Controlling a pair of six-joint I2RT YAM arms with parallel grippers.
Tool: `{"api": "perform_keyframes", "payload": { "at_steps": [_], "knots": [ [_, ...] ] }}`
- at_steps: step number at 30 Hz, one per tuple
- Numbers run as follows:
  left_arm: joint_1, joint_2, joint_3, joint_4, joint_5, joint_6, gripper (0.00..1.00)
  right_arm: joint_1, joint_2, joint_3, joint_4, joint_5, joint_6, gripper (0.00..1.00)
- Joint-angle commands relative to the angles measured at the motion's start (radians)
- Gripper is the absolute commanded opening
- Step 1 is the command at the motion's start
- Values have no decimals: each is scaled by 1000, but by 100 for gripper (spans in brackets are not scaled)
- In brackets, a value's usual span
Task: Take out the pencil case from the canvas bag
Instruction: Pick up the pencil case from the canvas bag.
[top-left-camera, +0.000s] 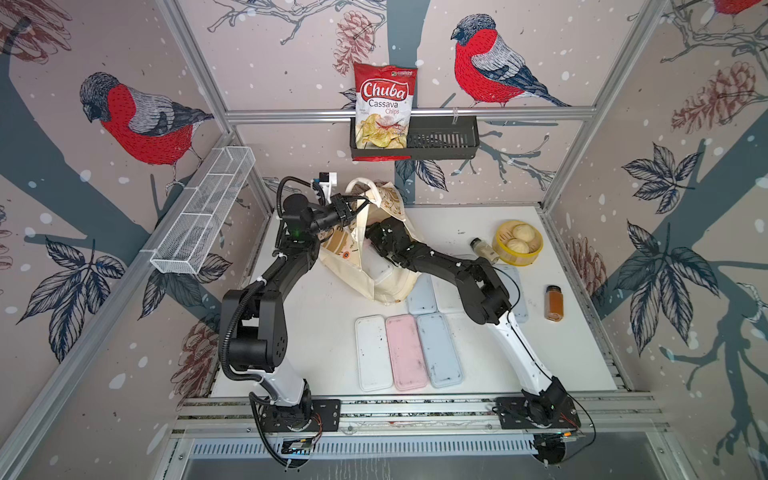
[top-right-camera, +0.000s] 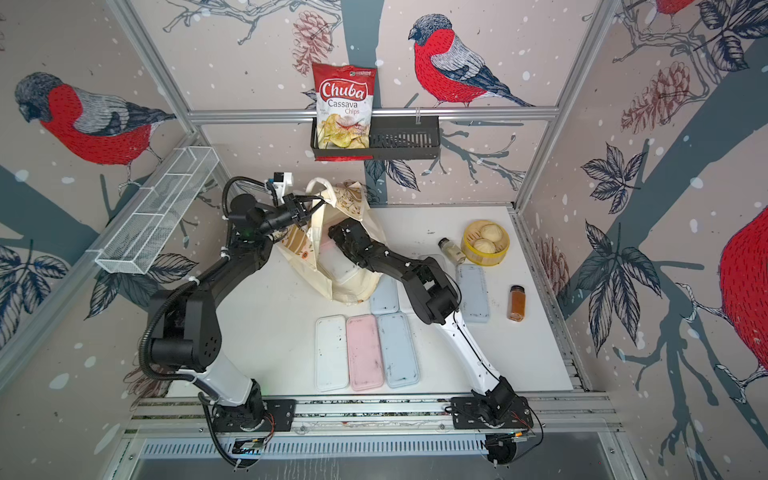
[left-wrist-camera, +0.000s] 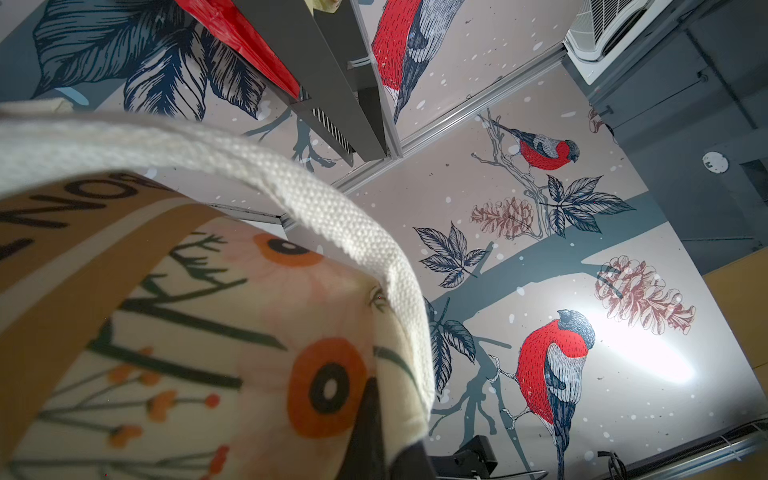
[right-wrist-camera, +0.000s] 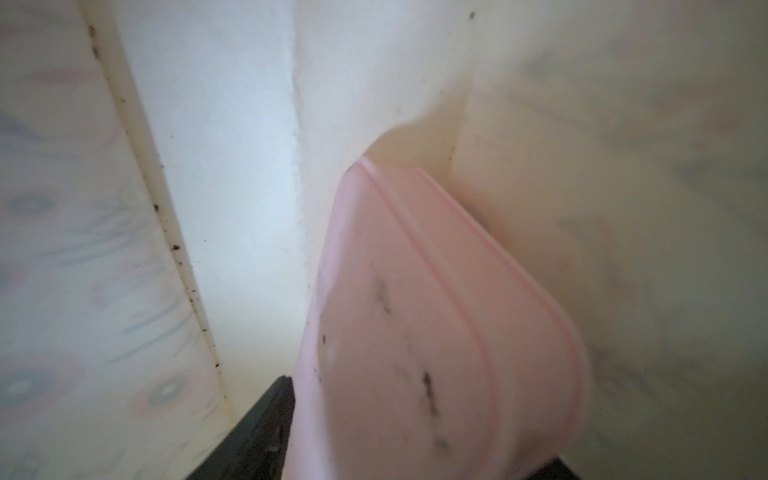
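The canvas bag (top-left-camera: 390, 286) (top-right-camera: 353, 286) lies open at the back of the table. My left gripper (top-left-camera: 361, 202) (top-right-camera: 318, 203) is shut on its rim by a loop handle and holds it up. In the left wrist view the floral cloth (left-wrist-camera: 208, 332) is pinched in the left gripper (left-wrist-camera: 390, 440). My right arm (top-left-camera: 390, 237) reaches into the bag's mouth, which hides its gripper in both top views. In the right wrist view the right gripper (right-wrist-camera: 407, 453) is part open at a pink pencil case (right-wrist-camera: 436, 311) inside the bag.
White (top-left-camera: 372, 353), pink (top-left-camera: 405, 351) and blue (top-left-camera: 439, 349) cases lie in a row at the front, more blue ones under the right arm. A steamer of buns (top-left-camera: 517, 243), a tipped jar (top-left-camera: 484, 249) and a spice jar (top-left-camera: 554, 303) stand at the right.
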Motion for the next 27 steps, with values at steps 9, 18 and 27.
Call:
{"api": "perform_keyframes", "payload": {
  "at_steps": [9, 18, 27],
  "knots": [
    [-5, -9, 12, 86, 29, 18, 0, 14, -121, -196, 233, 55, 75, 59],
    [-5, -10, 10, 85, 24, 19, 0, 7, -84, -136, 195, 75, 221, 59],
    [-6, -6, 9, 87, 23, 16, 0, 6, -2, -60, 155, 41, 300, 58]
  ]
}}
